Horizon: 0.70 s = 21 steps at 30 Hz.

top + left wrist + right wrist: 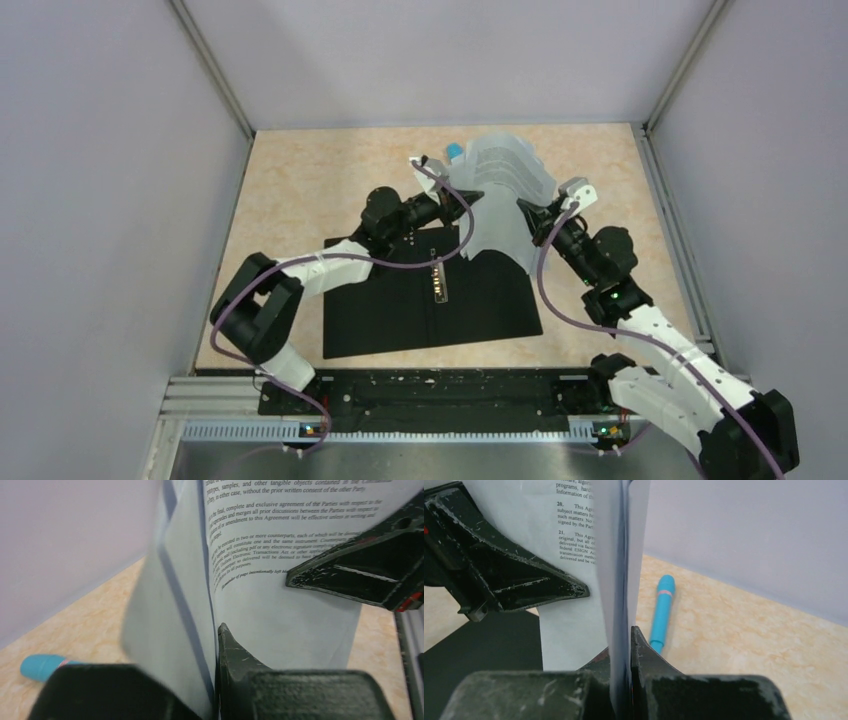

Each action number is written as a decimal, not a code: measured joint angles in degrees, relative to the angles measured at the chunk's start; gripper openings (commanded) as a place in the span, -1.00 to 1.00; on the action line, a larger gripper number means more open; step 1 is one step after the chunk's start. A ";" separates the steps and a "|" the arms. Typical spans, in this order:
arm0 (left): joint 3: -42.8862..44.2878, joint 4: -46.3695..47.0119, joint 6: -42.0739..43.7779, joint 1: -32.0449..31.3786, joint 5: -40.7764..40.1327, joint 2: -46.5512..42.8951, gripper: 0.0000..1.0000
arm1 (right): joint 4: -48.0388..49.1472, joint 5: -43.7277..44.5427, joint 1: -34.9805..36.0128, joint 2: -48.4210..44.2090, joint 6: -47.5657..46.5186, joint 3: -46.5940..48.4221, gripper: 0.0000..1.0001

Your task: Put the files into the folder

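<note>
The files (505,190) are a bent stack of white printed sheets held up in the air above the far right part of the folder. The folder (400,310) lies open on the table, black inside up, with its metal spine clip (440,275) in the middle. My left gripper (468,200) is shut on the files' left edge, and the sheets (185,605) stand between its jaws (216,645). My right gripper (530,215) is shut on the files' right edge, and the sheets (616,570) are pinched in its jaws (624,645). Each wrist view shows the other gripper across the sheets.
A blue pen-like stick (455,151) lies on the beige tabletop behind the files; it also shows in the left wrist view (42,664) and the right wrist view (660,615). Grey walls (120,150) enclose the table on three sides. A black rail (440,395) runs along the near edge.
</note>
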 measured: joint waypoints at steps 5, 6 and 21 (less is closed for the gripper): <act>0.00 1.51 3.28 -1.62 -6.82 5.70 -0.81 | 10.93 4.52 0.00 5.18 0.44 -6.19 -1.00; 0.00 1.95 3.69 -1.79 -7.91 6.62 -0.81 | 12.22 4.94 0.00 6.10 0.70 -6.78 -0.98; -2.62 6.73 5.99 -2.73 -13.46 9.40 -0.33 | 23.47 8.15 0.00 9.79 4.48 -11.72 -0.24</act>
